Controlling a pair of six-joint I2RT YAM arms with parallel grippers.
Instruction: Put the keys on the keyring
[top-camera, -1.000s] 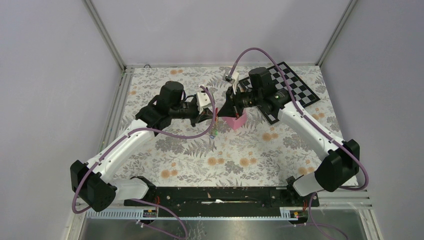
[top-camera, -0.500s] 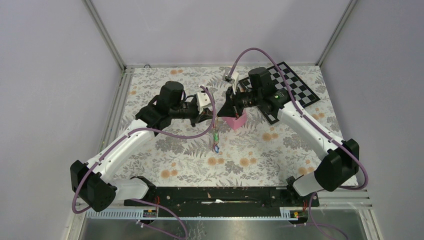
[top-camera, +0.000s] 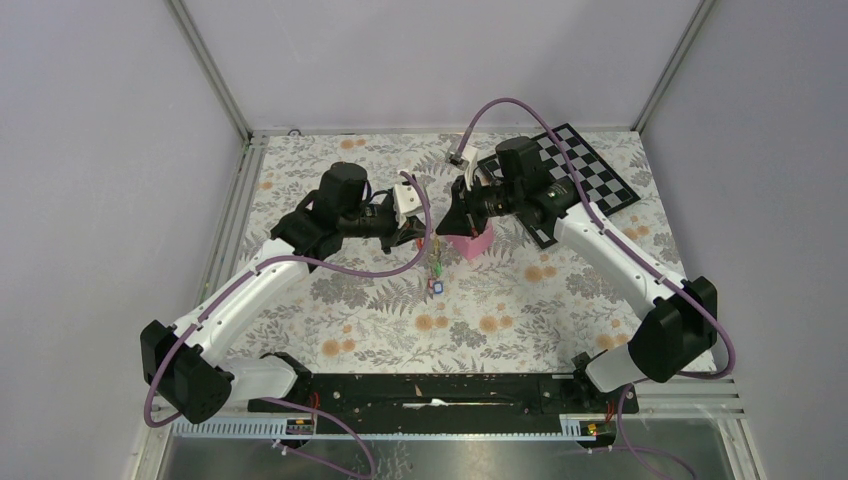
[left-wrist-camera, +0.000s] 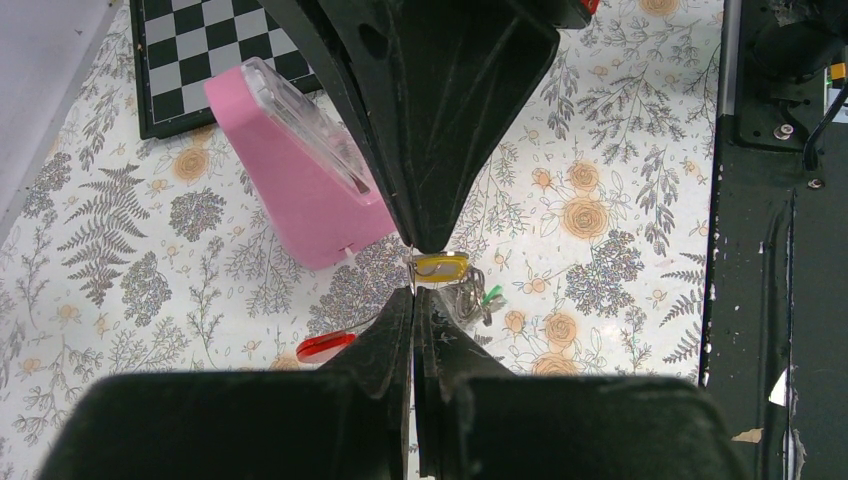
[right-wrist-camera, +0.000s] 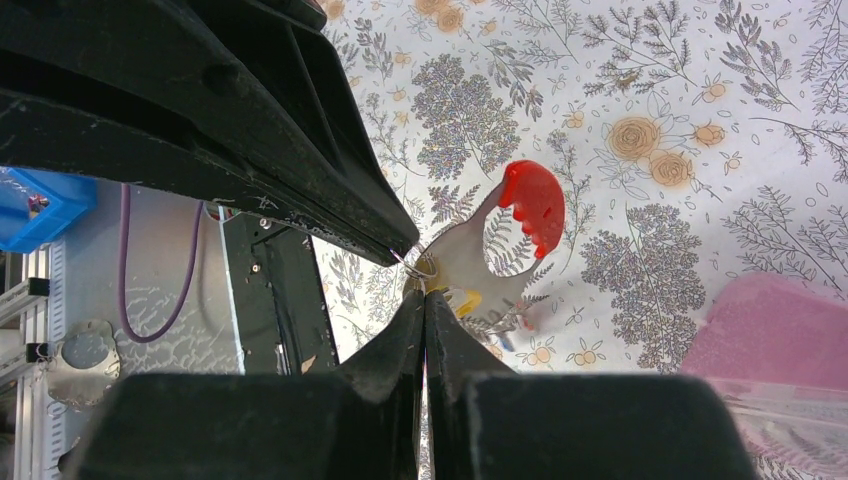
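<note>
Both grippers meet tip to tip above the middle of the table. My right gripper (right-wrist-camera: 425, 295) is shut on the grey edge of the keyring (right-wrist-camera: 460, 255), whose red curved bar (right-wrist-camera: 533, 205) points away from it. My left gripper (left-wrist-camera: 413, 292) is shut on a thin wire ring (right-wrist-camera: 420, 265) at the keyring's edge, right beside a yellow-headed key (left-wrist-camera: 441, 265). More keys (left-wrist-camera: 478, 300), one with a green tag, hang below it. From above, the bunch of keys (top-camera: 437, 283) dangles under the two grippers, the left gripper (top-camera: 430, 238) on one side and the right gripper (top-camera: 443, 232) on the other.
A pink metronome-shaped pyramid (top-camera: 472, 242) stands on the floral cloth just behind and right of the grippers. A black-and-white chessboard (top-camera: 580, 185) lies at the back right. A black rail (top-camera: 440, 390) runs along the near edge between the arm bases.
The dangling keys have dropped lower and swung slightly right under the grippers. Both arms have hardly moved and both grippers stay shut.
</note>
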